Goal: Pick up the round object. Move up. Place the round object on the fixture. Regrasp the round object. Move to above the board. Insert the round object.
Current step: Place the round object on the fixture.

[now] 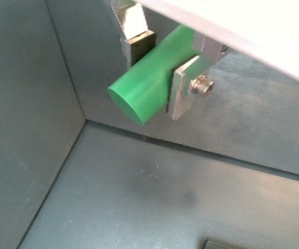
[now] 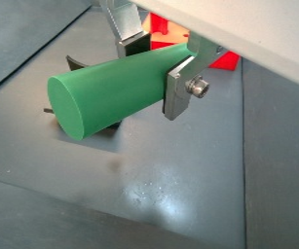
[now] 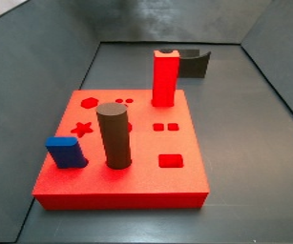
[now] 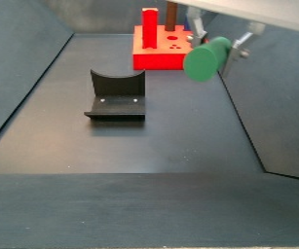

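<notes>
My gripper (image 1: 163,70) is shut on the round object (image 1: 148,83), a smooth green peg lying crosswise between the silver fingers in both wrist views. One round end (image 2: 76,102) juts far out past the gripper (image 2: 156,70). In a side view the round object (image 4: 206,58) hangs in the air with the gripper (image 4: 227,46), right of the dark fixture (image 4: 115,97) and in front of the red board (image 4: 165,51). The fixture (image 3: 194,62) stands on the floor behind the board (image 3: 123,162). Its curved notch holds nothing.
On the board stand a tall red post (image 3: 165,76), a dark brown cylinder (image 3: 113,136) and a blue block (image 3: 66,151). Grey bin walls slope up on all sides. The fixture (image 2: 97,136) shows partly under the peg, with the board (image 2: 225,60) behind.
</notes>
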